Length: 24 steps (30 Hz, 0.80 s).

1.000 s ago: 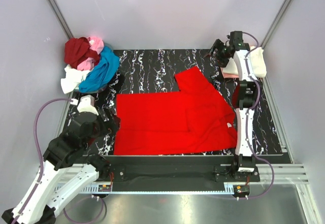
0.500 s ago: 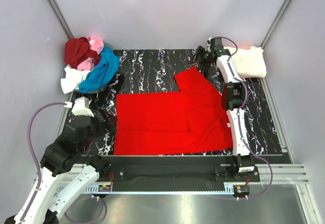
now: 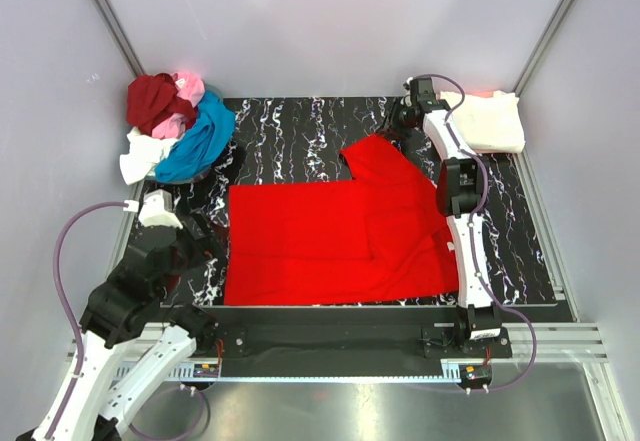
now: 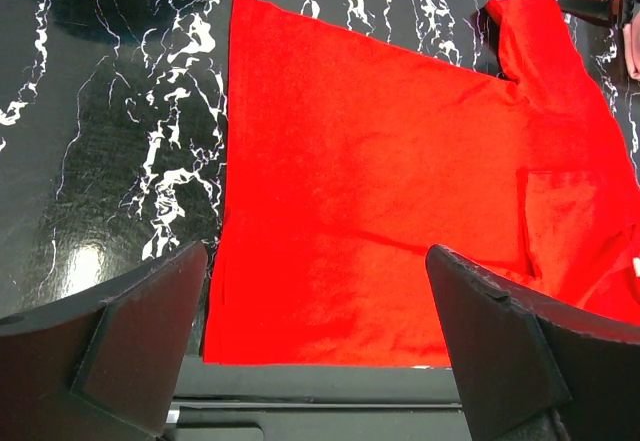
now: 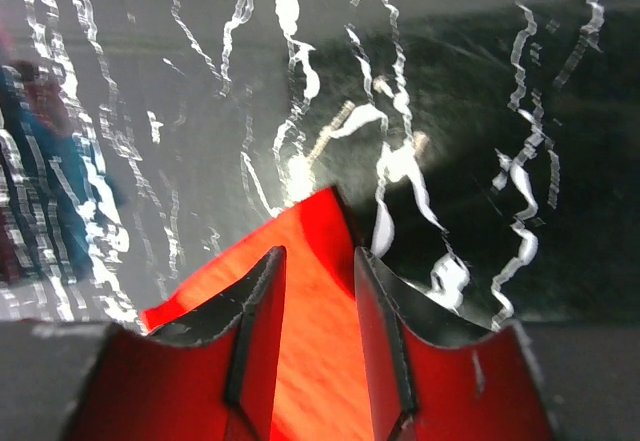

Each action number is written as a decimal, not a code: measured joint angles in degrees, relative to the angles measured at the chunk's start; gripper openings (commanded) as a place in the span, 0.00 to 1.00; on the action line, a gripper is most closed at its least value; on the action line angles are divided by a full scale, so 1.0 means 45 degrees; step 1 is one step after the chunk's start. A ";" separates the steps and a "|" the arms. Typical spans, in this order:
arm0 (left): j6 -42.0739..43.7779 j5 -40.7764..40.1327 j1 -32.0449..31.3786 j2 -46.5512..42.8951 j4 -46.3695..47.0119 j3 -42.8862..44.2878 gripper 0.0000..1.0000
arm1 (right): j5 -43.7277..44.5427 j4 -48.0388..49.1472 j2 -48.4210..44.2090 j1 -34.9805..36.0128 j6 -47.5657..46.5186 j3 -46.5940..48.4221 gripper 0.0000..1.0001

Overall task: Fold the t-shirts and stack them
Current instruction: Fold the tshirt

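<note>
A bright red t-shirt [image 3: 330,236] lies flat on the black marbled table [image 3: 290,131], one sleeve [image 3: 375,151] pointing to the far right. My right gripper [image 3: 398,121] is down at that sleeve's tip. In the right wrist view its jaws [image 5: 317,251] stand a narrow gap apart, with the red sleeve tip [image 5: 322,216] lying between and under them. My left gripper [image 3: 210,236] hovers wide open by the shirt's near left corner, and in its own view the fingers [image 4: 318,253] frame the shirt's hem [image 4: 330,331] without touching it.
A heap of dark red, pink, blue and white t-shirts [image 3: 175,126] sits at the back left corner. A folded cream shirt [image 3: 490,121] rests on a salmon one at the back right. The table's front rail [image 3: 340,311] runs just below the red shirt.
The right arm swung left from the folded stack to the red sleeve's tip, and its jaws narrowed. The left arm drew back slightly and stayed open.
</note>
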 measured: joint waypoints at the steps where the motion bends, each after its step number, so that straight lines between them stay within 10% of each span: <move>1: 0.0010 0.0019 0.0034 0.0000 0.0024 0.0000 0.99 | 0.0160 0.0015 -0.0165 0.0015 -0.0141 -0.0257 0.41; 13: 0.0146 0.0267 0.0442 0.0000 0.0185 -0.0019 0.99 | 0.0801 -0.0238 -0.0797 0.0126 -0.1311 -0.1103 0.33; 19: 0.0146 0.0311 0.0447 0.0000 0.0204 -0.0019 0.99 | 0.0583 -0.0369 -0.0714 0.0131 -0.1404 -0.1093 0.00; 24: 0.0146 0.0316 0.0505 0.0000 0.0209 -0.0019 0.99 | 0.0321 -0.0403 -0.0704 0.0131 -0.1394 -0.1093 0.00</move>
